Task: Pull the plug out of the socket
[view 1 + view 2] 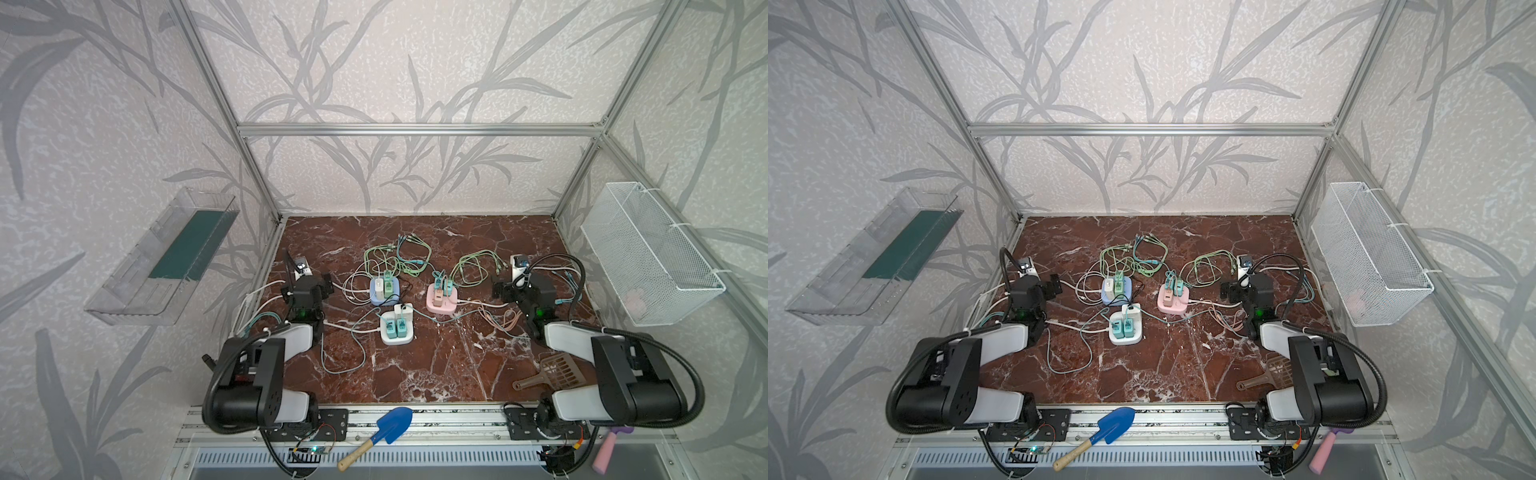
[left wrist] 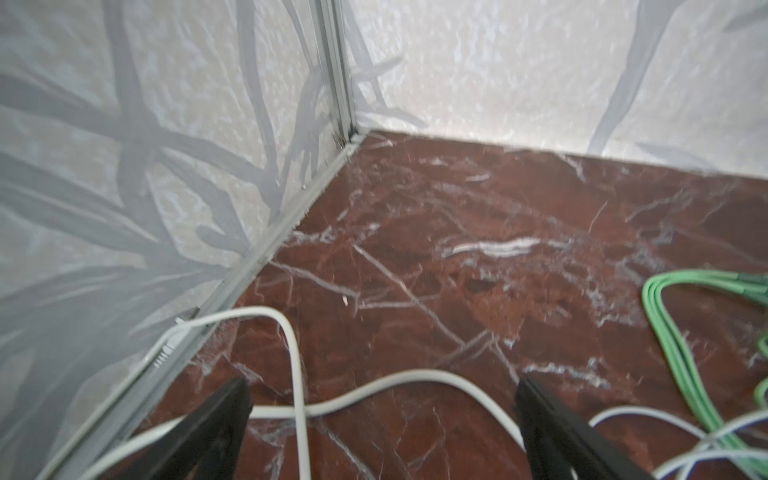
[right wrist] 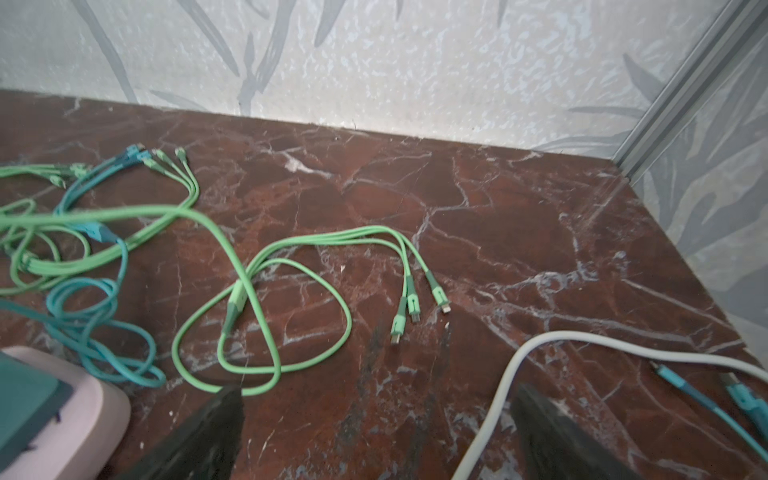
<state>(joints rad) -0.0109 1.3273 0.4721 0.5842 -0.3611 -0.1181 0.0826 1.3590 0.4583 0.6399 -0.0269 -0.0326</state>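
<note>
Three sockets sit mid-table in both top views: a blue socket [image 1: 384, 291] [image 1: 1117, 291], a pink socket [image 1: 441, 301] [image 1: 1173, 300] and a white socket [image 1: 397, 330] [image 1: 1125, 329]. Each holds upright plugs, such as the teal plug [image 1: 390, 329] and the green plug [image 1: 388, 286]. My left gripper [image 1: 308, 286] [image 2: 383, 390] hovers left of the sockets, open over a white cable [image 2: 395, 380]. My right gripper [image 1: 519, 287] [image 3: 378, 395] is open over cables on the table, right of the pink socket [image 3: 62, 415]. Neither touches a plug.
Green cables [image 3: 266, 299] and teal cables [image 1: 409, 253] tangle behind the sockets. A brown scoop [image 1: 552, 370] lies front right and a blue shovel [image 1: 392, 424] on the front rail. A wire basket [image 1: 648, 253] hangs on the right wall, a clear tray [image 1: 162, 257] on the left.
</note>
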